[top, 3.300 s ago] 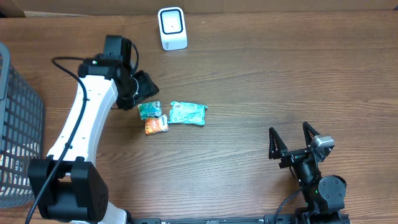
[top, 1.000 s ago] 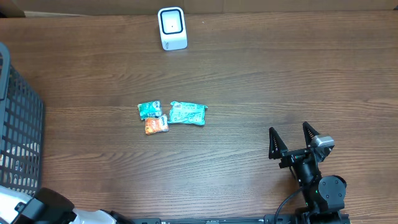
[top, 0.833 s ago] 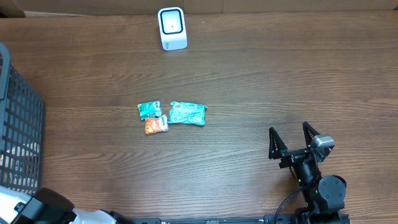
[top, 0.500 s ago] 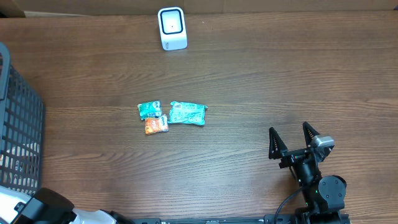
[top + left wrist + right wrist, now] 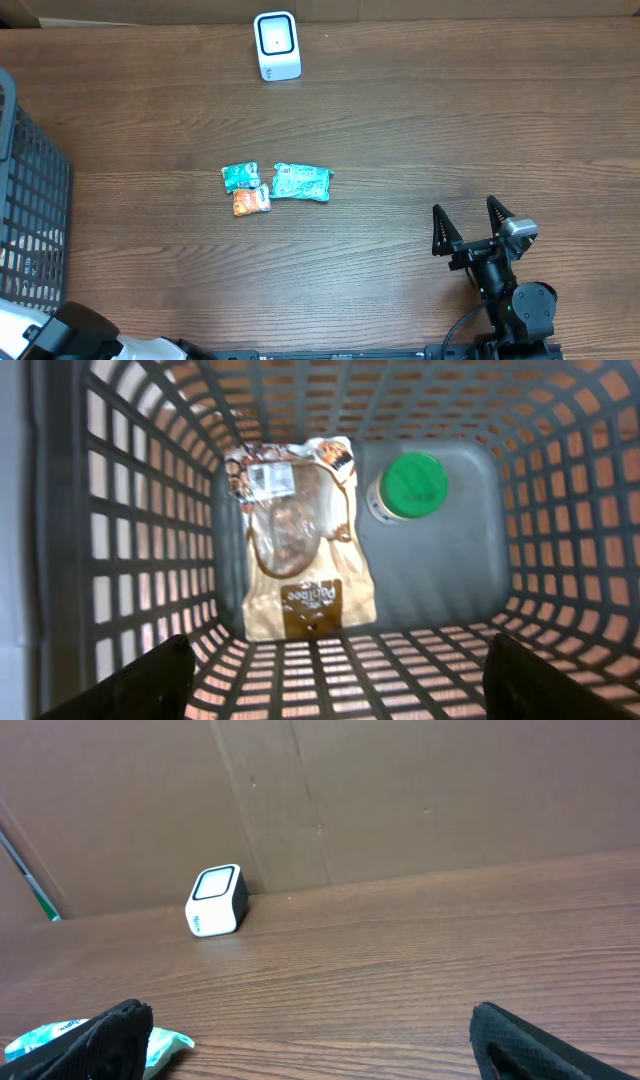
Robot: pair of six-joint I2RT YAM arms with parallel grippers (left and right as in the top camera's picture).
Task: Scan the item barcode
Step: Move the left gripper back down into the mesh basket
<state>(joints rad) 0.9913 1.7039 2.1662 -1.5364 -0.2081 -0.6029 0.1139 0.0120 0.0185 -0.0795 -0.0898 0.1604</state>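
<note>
Both released, left tool point(image 5: 340, 685), right tool point(image 5: 464, 207), basket point(image 5: 120, 510) pouch point(image 5: 295, 540) and jar point(image 5: 408, 485) clear only from left wrist

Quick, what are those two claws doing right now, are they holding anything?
Left gripper: open, holding nothing, over the basket.
Right gripper: open, holding nothing.

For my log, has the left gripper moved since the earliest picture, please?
Yes: the left gripper went from the packets to above the basket, away from the scanner.
</note>
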